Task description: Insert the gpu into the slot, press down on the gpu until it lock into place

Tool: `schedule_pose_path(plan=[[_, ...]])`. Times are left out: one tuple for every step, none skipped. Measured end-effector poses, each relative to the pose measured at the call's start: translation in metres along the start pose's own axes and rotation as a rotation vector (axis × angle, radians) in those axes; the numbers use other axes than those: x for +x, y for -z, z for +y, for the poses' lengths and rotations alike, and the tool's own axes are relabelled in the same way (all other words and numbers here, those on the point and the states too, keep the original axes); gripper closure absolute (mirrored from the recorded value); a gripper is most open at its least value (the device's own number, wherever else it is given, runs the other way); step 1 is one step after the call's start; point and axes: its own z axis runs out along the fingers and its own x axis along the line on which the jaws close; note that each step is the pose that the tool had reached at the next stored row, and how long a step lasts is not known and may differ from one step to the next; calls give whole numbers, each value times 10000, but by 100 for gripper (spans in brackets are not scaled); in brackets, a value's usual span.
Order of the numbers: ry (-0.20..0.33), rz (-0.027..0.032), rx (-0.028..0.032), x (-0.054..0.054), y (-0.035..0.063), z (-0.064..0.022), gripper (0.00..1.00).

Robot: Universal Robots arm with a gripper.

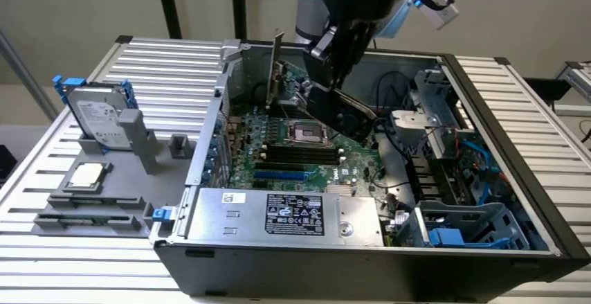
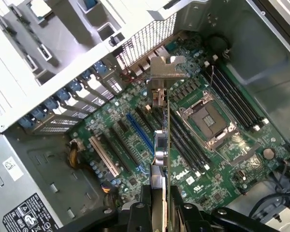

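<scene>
an open computer case (image 1: 480,179) lies on a slatted metal table (image 1: 166,61) before a plain beige wall, with black poles (image 1: 169,3) behind. the gripper (image 1: 333,68) (image 2: 157,215) has its fingers closed tight on the edge of the gpu (image 1: 342,113) (image 2: 160,145), holding it tilted in the air above the green motherboard (image 1: 277,134), its silver bracket (image 2: 163,67) towards the case's grilled wall. the blue slot (image 1: 279,175) (image 2: 139,131) lies bare just beside the card's line. a hard drive (image 1: 97,120) stands on the table, well apart.
</scene>
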Motion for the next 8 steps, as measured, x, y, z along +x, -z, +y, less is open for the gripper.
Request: schedule_pose_path(plan=[[180,12,7,0,-7,-1,74],[359,24,14,0,-14,-1,74],[538,35,22,-1,-21,-1,74],[718,47,29,-1,-28,-2,74],[902,60,36,-1,-35,-2,74],[1083,71,43,-1,-41,-3,74],[1260,84,51,-1,-48,-3,74],[1452,97,59,-2,-55,-4,74]])
